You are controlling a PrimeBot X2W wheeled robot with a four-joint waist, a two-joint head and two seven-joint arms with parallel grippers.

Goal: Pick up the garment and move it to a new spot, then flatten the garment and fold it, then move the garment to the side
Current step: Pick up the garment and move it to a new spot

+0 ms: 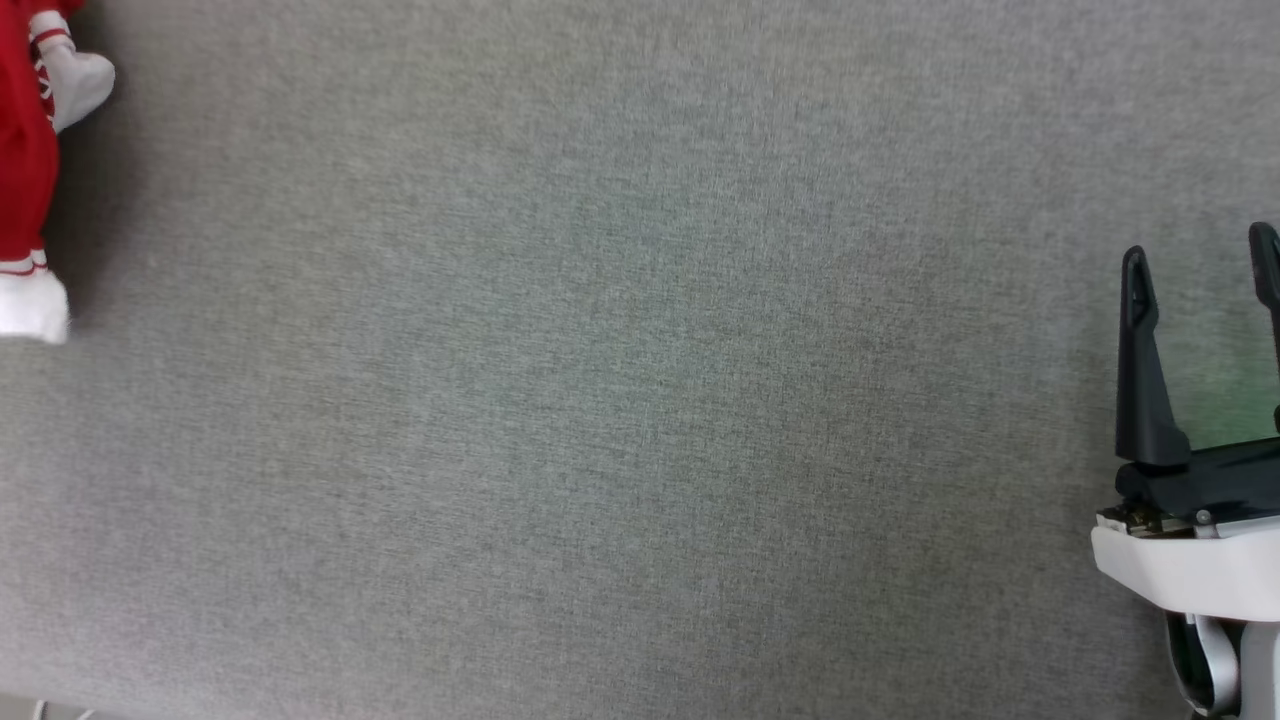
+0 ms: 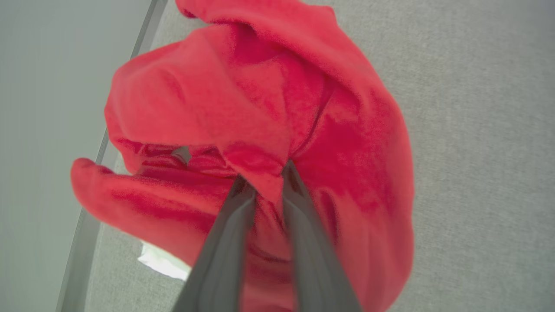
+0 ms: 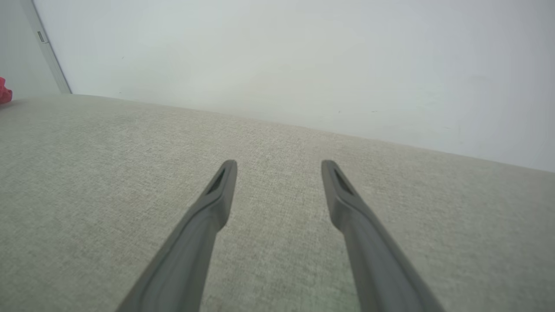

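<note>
Nipped a thin fold of the garment [image 2: 260, 108] by the table [image 2: 477, 130] edge in left gripper [image 2: 265, 177]; might slip on lifting. Right gripper [image 3: 279, 167] wide, empty.

Gray woven fabric surface [image 1: 640, 400], flat, bare from the middle out to 3 and 6 o'clock in the head view. Shirt [image 1: 25, 170] lies on it at 9–10 o'clock, cut off by the frame: red body, white sleeve ends, red-white striped trim. In the left wrist view the shirt is bunched at the middle, with a white bit at 7 o'clock. Can't tell if all of it rests on the surface. Surface edge strip [image 2: 86, 225] runs 11 to 7 o'clock.
</note>
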